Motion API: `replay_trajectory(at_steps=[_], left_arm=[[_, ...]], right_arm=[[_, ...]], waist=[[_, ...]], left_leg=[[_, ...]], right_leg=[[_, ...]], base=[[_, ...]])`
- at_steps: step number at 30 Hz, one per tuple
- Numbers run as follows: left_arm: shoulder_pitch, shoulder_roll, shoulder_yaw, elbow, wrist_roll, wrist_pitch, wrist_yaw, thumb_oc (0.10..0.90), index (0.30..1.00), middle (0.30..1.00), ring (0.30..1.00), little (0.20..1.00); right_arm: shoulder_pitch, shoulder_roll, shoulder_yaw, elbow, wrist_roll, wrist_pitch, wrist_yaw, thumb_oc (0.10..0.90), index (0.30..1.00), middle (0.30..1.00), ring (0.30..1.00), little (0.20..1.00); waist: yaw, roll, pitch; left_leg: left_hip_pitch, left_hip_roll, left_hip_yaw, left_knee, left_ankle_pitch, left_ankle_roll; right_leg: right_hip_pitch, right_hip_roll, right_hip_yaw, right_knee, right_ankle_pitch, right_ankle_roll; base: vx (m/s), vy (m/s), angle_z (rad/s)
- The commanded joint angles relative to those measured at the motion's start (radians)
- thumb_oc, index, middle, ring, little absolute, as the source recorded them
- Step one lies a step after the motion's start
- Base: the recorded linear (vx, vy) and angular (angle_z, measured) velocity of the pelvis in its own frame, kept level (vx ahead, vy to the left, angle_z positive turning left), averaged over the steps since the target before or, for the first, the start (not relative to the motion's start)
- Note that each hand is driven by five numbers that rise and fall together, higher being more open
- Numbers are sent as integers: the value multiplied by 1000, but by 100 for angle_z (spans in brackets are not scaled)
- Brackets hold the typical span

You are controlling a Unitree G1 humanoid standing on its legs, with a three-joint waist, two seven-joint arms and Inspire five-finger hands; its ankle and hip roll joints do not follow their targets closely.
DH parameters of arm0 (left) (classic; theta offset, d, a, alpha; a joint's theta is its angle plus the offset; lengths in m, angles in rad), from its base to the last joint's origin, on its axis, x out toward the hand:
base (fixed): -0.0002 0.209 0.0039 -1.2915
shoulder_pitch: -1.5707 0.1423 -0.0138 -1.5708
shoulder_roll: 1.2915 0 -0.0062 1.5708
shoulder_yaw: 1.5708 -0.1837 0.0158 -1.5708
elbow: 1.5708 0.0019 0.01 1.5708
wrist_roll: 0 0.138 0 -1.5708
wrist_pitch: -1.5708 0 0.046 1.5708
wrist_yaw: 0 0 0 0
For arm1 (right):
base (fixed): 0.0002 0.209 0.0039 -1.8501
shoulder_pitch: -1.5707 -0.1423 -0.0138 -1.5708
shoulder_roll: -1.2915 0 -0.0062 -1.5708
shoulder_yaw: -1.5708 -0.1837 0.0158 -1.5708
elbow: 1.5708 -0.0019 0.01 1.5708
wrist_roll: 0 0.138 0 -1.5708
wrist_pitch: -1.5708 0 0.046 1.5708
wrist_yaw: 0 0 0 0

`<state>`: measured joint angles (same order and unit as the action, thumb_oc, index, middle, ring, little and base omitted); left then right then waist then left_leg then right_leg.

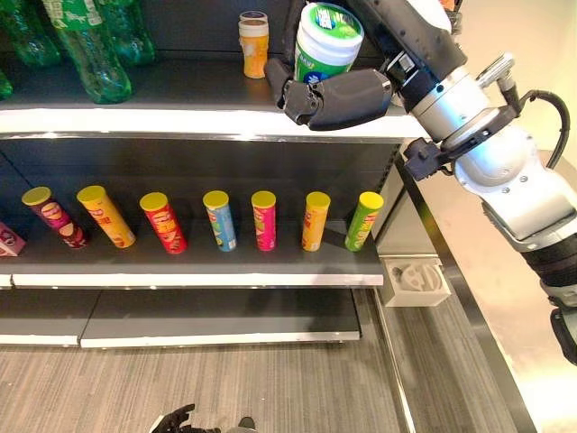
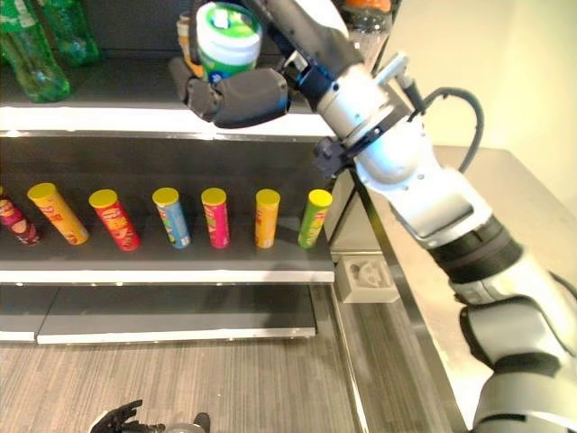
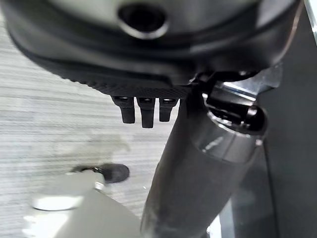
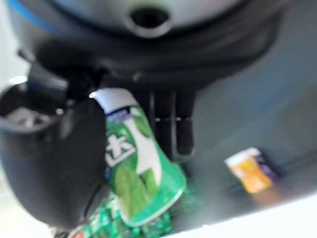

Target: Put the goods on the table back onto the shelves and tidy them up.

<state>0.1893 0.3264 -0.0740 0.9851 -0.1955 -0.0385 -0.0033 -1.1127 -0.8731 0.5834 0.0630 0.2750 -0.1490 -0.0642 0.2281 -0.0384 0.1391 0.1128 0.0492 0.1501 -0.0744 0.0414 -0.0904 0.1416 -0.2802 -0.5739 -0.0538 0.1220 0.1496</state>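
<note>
A green and white tub (image 1: 329, 38) with a white lid is held at the right end of the top shelf (image 1: 135, 122). My right hand (image 1: 338, 97) is shut on it, with the thumb on one side and the fingers (image 4: 171, 121) curled behind it. The tub (image 4: 136, 166) leans slightly, and I cannot tell whether its base touches the shelf board. My left hand (image 1: 180, 420) hangs low by the floor with its fingers (image 3: 142, 110) relaxed and nothing in them.
A small orange cup (image 1: 254, 45) stands just left of the tub, and green bottles (image 1: 86, 45) stand further left. Several chip cans (image 1: 216, 219) stand in a row on the middle shelf. A steel counter (image 1: 491, 289) runs along the right, with a white holder (image 1: 415, 281) beside it.
</note>
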Motion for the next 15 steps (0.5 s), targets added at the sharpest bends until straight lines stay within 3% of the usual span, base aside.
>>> replay_trajectory(at_steps=[1,3,4,5,6,10,15], left_arm=[[-57,59,-44,13,0,-38,26,800,900,900,900,900],[-82,82,-61,-7,-12,-43,28,800,900,900,900,900],[-103,105,-72,-33,-41,-51,28,800,900,900,900,900],[-98,107,-68,-33,-47,-49,24,800,900,900,900,900],[-102,109,-66,-29,-54,-48,28,800,900,900,900,900],[-89,85,-88,-33,-80,-45,31,800,900,900,900,900],[-75,71,-109,-20,-71,-33,32,800,900,900,900,900]], right_arm=[[-194,-24,4,43,-12,-27,-78,400,300,300,300,300],[-212,-49,34,71,-20,-18,-76,400,300,300,300,300],[-259,-65,71,142,-2,-23,-92,400,300,300,300,300],[-262,-70,75,159,-5,-20,-96,400,300,300,300,300],[-270,-67,76,182,-7,-18,-101,400,300,300,300,300],[-299,-29,82,293,-19,-5,-129,400,300,300,300,300],[-303,8,58,385,-47,12,-152,400,300,300,300,300]], waist=[[43,9,-31],[19,10,-17],[2,-1,-13],[-2,-3,-15],[0,-10,-15],[11,-37,-46],[34,-46,-55]], left_leg=[[-37,-24,-40,-13,-90,23],[-53,-24,-70,-13,-62,32],[-70,-32,-129,-13,-52,30],[-69,-33,-145,-13,-50,29],[-72,-35,-161,-13,-46,28],[-75,-19,-223,-13,-41,6],[-79,-14,-269,-13,-39,-3]], right_leg=[[-65,-81,19,203,-80,72],[-112,-31,135,197,-87,48],[-137,51,310,81,-92,47],[-141,63,338,76,-95,43],[-136,70,353,58,-86,45],[-54,97,306,-28,-81,39],[-17,102,236,-30,-106,30]], base=[[-77,61,20],[-81,-57,64],[42,-132,107],[72,-152,136],[75,-110,109],[124,-176,69],[73,-86,34]])
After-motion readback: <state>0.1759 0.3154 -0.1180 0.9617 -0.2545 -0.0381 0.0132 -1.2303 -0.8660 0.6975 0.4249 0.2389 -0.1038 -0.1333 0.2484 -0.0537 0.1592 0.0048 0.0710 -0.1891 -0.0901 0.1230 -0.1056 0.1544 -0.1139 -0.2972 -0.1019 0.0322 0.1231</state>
